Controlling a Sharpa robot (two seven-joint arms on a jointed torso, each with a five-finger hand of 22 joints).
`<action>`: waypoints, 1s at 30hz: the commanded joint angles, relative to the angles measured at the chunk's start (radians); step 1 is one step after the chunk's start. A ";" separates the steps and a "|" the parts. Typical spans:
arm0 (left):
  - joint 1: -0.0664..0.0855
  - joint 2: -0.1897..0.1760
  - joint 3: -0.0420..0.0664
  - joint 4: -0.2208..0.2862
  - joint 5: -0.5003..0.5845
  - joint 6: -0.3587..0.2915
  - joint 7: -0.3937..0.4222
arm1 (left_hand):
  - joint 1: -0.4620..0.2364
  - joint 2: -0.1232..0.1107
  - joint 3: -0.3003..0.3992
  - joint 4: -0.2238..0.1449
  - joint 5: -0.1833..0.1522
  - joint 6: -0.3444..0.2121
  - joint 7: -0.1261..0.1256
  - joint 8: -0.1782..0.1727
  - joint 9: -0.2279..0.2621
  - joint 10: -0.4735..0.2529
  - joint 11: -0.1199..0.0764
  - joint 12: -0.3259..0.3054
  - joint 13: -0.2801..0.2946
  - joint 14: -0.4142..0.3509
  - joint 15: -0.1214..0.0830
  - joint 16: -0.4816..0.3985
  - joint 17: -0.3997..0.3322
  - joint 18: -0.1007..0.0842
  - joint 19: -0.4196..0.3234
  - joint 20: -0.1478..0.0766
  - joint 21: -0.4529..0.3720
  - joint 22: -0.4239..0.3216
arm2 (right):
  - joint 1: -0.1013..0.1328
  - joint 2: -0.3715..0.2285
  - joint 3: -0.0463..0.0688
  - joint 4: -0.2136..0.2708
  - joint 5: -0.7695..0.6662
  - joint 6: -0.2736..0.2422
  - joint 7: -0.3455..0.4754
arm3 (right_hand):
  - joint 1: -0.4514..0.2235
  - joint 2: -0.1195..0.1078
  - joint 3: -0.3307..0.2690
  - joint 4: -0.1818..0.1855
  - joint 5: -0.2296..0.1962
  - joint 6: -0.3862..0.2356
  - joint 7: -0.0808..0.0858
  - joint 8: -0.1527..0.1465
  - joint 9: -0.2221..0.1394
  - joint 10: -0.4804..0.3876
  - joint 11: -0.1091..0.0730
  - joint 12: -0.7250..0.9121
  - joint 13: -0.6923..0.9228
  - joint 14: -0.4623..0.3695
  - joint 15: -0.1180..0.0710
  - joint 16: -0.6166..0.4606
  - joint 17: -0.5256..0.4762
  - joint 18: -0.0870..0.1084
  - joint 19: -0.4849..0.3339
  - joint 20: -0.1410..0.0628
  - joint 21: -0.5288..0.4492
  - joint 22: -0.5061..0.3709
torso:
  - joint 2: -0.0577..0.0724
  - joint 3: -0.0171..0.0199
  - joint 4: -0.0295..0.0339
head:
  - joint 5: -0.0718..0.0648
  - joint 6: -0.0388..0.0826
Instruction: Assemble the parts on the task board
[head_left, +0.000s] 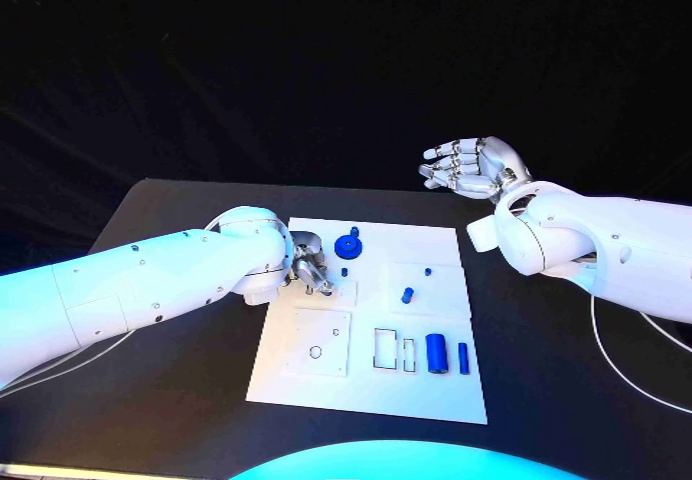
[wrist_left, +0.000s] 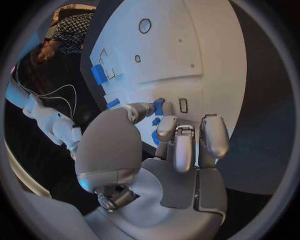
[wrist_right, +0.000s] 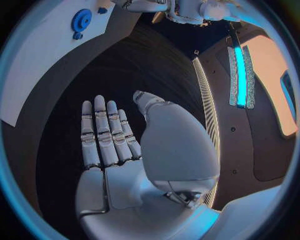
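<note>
L hand (head_left: 310, 265) pinches blue part (wrist_left: 159, 106) at task board (head_left: 433, 400) edge; R hand (head_left: 469, 165) released.

Black table (head_left: 173, 330) under cool bluish light, dark backdrop (head_left: 289, 80) behind its far edge. Beyond the fingers, a glowing cyan strip (wrist_right: 240, 70) between pale panels.

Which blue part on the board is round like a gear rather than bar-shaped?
The blue gear-like part by the left hand; the others are slim bars or pegs.
</note>
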 joint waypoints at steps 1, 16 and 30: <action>-0.002 0.000 -0.001 0.000 0.001 0.005 -0.004 | 0.000 0.013 0.208 -0.210 0.007 0.011 -0.008 0.004 0.000 0.008 -0.001 0.008 0.004 0.098 -0.009 0.003 0.236 -0.016 0.006 -0.001 0.005 0.003 | -0.001 0.001 0.000 0.000 -0.003 0.016 0.007 | -0.008 0.001 0.001 -0.002 -0.006 0.006 0.060 -0.007 -0.001 0.000 0.006 -0.005 -0.001 -0.001 0.006 -0.005 -0.002 0.006 -0.007 -0.001 -0.006 -0.002 | 0.000 0.0004 0.0002 | 0.000 -0.001; -0.002 0.003 -0.002 -0.002 0.023 0.011 -0.006 | -0.019 0.009 0.203 -0.206 0.006 0.015 -0.009 0.002 0.001 0.013 -0.002 0.007 0.003 0.099 -0.009 0.004 0.238 -0.016 0.007 -0.002 0.006 0.005 | -0.001 0.000 0.000 0.001 -0.003 0.016 0.006 | -0.008 0.001 0.001 -0.003 -0.006 0.006 0.060 -0.007 -0.002 0.000 0.007 -0.006 -0.002 -0.001 0.007 -0.006 -0.003 0.006 -0.008 0.000 -0.006 -0.004 | 0.000 0.0022 -0.0001 | -0.001 -0.001; -0.002 0.009 -0.002 -0.008 0.038 -0.011 -0.012 | -0.118 0.025 0.082 -0.119 -0.014 0.041 -0.028 -0.014 0.002 0.028 -0.014 0.016 0.027 0.100 -0.018 0.006 0.243 -0.018 0.010 -0.011 0.003 0.009 | -0.001 -0.001 0.000 0.001 -0.003 0.018 0.003 | -0.019 0.002 -0.002 0.000 -0.007 0.006 0.061 -0.008 -0.003 0.000 0.008 -0.007 -0.001 0.000 0.008 -0.010 -0.006 0.007 -0.011 0.001 -0.005 -0.014 | 0.001 0.0010 0.0001 | -0.005 -0.002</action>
